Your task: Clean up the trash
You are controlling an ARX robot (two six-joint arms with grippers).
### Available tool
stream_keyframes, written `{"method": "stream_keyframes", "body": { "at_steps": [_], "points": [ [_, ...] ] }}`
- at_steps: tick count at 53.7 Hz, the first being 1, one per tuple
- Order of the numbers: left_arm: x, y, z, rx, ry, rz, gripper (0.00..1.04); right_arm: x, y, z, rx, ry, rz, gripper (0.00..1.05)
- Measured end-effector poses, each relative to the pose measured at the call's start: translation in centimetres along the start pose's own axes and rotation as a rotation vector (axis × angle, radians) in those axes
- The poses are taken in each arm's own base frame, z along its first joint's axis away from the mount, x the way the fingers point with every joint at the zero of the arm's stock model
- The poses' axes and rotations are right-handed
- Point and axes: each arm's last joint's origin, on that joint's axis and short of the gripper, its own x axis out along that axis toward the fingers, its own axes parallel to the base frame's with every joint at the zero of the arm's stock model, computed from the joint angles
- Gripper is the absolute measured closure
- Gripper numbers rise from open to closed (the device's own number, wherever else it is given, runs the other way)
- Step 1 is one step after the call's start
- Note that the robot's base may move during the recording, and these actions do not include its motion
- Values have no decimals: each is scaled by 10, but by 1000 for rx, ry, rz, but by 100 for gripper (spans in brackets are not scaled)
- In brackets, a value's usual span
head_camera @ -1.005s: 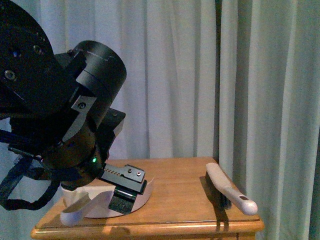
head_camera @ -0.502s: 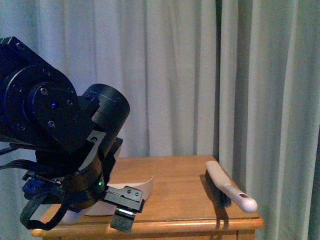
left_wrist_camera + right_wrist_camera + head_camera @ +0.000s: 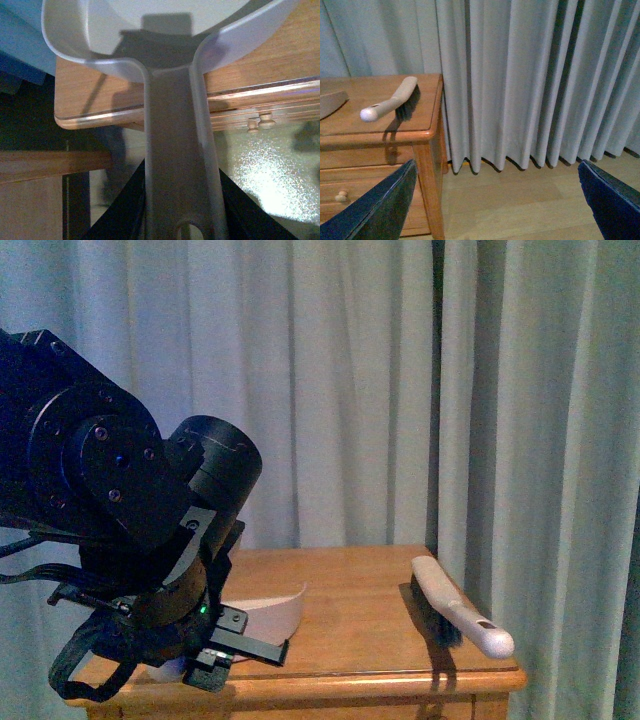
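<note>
My left gripper is shut on the handle of the beige dustpan, whose pan rests on the wooden table at its front left edge. In the left wrist view the dustpan handle runs out past the table edge between my jaws, and the pan looks empty. My right gripper is open and empty, off the table's right side above the floor. No crumpled white paper wad shows in any view.
A hand brush with a beige handle lies at the table's right edge, also in the right wrist view. Grey curtains hang behind. The table has drawers with knobs. Wooden floor lies to the right.
My left arm has dropped and drawn toward the table's front left edge, while the dustpan has stayed about where it was. The brush has not moved.
</note>
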Motion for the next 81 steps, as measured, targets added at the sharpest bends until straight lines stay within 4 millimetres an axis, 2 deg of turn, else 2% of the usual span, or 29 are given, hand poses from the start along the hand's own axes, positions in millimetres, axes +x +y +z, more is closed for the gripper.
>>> {"method": "stream_keyframes", "body": {
  "at_steps": [14, 19, 27, 33, 43, 55, 69, 75, 81],
  "points": [
    [-2, 2, 2, -18, -23, -12, 77, 0, 0, 0, 0, 0, 0, 7],
    [-10, 6, 3, -34, -82, -7, 77, 0, 0, 0, 0, 0, 0, 7],
    [-50, 27, -2, -73, -341, 39, 77, 0, 0, 0, 0, 0, 0, 7],
    [-80, 44, -14, -120, -491, 55, 77, 0, 0, 0, 0, 0, 0, 7],
    [-132, 78, -56, -158, -744, 107, 77, 0, 0, 0, 0, 0, 0, 7],
    [-171, 103, -115, -88, -913, 78, 77, 0, 0, 0, 0, 0, 0, 7],
    [-200, 118, -178, -12, -1027, 55, 77, 0, 0, 0, 0, 0, 0, 7],
    [-206, 123, -198, 3, -1055, 60, 77, 0, 0, 0, 0, 0, 0, 7],
    [-207, 126, -208, 11, -1061, 55, 77, 0, 0, 0, 0, 0, 0, 7]
  ]
}}
